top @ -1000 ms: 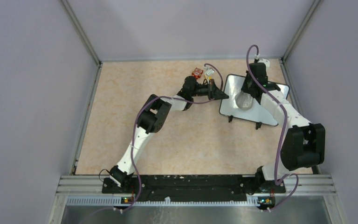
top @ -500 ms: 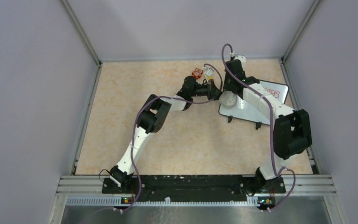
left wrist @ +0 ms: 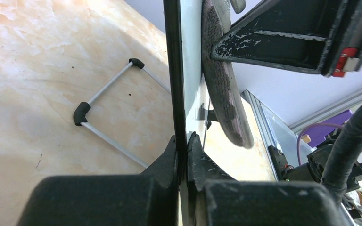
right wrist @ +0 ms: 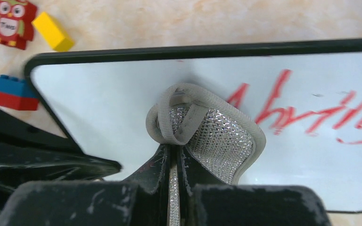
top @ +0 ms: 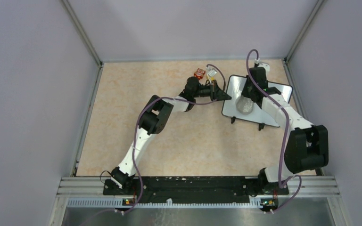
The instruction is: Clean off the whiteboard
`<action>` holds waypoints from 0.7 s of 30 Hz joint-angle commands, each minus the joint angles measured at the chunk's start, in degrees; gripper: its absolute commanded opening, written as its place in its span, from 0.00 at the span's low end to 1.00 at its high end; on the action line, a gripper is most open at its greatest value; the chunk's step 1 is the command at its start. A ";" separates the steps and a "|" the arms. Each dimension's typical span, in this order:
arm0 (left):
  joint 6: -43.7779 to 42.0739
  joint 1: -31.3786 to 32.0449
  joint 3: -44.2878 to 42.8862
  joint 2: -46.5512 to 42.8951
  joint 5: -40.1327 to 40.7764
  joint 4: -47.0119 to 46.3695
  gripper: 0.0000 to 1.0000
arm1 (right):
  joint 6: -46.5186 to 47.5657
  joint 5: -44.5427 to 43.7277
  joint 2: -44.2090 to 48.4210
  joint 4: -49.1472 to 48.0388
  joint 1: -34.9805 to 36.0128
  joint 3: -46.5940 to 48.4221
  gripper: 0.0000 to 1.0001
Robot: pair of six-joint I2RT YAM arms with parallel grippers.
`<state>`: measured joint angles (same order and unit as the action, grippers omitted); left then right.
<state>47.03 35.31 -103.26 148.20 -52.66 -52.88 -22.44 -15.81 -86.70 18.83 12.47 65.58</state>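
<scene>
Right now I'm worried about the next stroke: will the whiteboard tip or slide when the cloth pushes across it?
Probably stiff: the whiteboard shows no bending under the pressed cloth. Alone it might slide or tip on its thin wire feet, but the left gripper clamps its edge, so likely not. Its glossy face looks slippery.

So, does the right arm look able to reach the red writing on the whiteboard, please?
Probably yes: the right gripper holds the cloth against the whiteboard right beside the red writing, with only bare board between; the left gripper clamps the opposite edge.
</scene>
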 commanded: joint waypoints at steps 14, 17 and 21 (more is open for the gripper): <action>-7.86 0.09 1.15 -1.15 0.55 0.67 0.00 | 1.26 -4.63 -5.49 2.09 7.06 7.49 0.00; -7.91 0.04 1.13 -1.15 0.55 0.74 0.00 | 1.71 -4.93 -8.18 2.95 9.10 11.78 0.00; -7.90 0.10 1.16 -1.22 0.51 0.81 0.00 | 1.85 -6.95 -8.99 3.83 8.60 13.57 0.00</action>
<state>46.83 35.31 -103.26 148.22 -53.34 -52.84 -20.84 -22.09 -94.50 24.71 21.23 75.90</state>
